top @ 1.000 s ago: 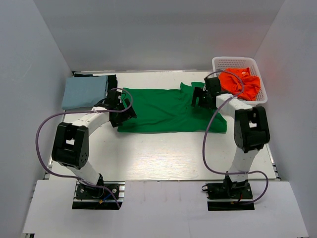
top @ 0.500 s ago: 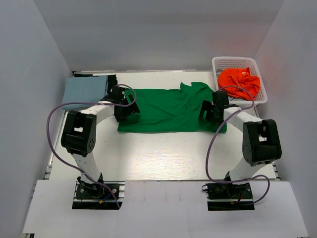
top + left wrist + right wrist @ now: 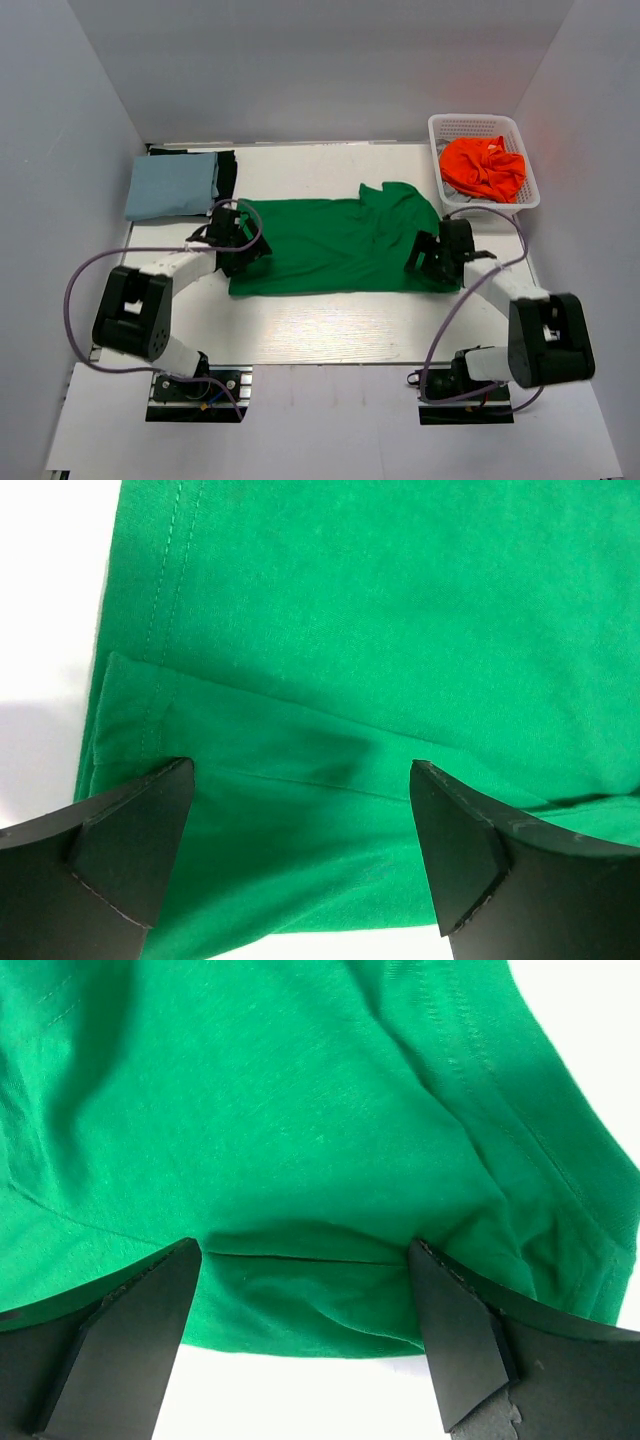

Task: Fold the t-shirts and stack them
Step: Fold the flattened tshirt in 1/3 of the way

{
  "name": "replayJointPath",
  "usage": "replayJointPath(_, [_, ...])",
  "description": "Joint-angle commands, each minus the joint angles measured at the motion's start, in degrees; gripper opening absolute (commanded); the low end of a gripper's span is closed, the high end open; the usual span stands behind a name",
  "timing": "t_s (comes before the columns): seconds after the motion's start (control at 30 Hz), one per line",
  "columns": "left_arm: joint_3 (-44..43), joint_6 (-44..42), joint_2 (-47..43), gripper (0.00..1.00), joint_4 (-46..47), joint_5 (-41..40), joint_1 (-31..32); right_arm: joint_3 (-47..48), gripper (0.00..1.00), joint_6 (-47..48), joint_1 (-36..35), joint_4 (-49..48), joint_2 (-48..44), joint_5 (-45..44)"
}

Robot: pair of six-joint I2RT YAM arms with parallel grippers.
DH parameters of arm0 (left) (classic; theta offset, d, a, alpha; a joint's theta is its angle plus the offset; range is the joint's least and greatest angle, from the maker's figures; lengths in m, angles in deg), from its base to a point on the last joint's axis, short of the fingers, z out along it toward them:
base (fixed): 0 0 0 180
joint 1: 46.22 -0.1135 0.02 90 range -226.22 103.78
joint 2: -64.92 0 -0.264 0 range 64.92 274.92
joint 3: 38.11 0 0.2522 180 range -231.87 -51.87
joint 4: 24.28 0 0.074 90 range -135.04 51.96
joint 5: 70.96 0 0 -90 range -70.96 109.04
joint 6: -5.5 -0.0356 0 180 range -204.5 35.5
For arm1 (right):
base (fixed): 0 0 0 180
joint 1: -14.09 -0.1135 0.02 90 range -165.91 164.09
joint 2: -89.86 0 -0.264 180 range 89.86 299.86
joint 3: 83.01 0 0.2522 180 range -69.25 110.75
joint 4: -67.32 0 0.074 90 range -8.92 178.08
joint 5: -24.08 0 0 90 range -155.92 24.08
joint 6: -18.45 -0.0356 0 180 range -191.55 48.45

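Although the overhead view buries both sets of fingertips under the wrists, my wrist cameras show the left gripper [image 3: 300, 845] and right gripper [image 3: 305, 1335] spread wide over stitched, doubled edges of the soft green t-shirt [image 3: 335, 245], flat on the table [image 3: 330, 330]. Only overhead shows the folded pale blue shirt [image 3: 170, 188], a black shirt [image 3: 228, 172] edging it, and the orange shirt [image 3: 485, 168] crumpled in the mesh basket [image 3: 470, 124].

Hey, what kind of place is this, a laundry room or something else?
Probably a robotics lab test cell: a white table walled by grey panels, a left arm and right arm bolted at its near edge, and a green t-shirt laid out between them.
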Motion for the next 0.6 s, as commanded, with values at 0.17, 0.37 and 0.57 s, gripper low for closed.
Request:
replayJointPath(0.17, [12.56, 2.17, -20.91, 1.0, -9.04, -3.41, 0.11, -9.43, 0.9, -2.61, -2.65, 9.38, -17.85, 8.14])
replayJointPath(0.37, [2.14, 1.11, -19.97, 1.0, -10.51, -10.34, 0.11, 0.41, 0.9, 0.73, -3.36, 7.37, -19.55, 3.94])
replayJointPath(0.57, [-10.35, -1.43, -6.36, 1.0, -11.4, -21.42, -1.21, 9.28, 0.9, 5.47, -2.92, -2.21, -9.2, 6.82])
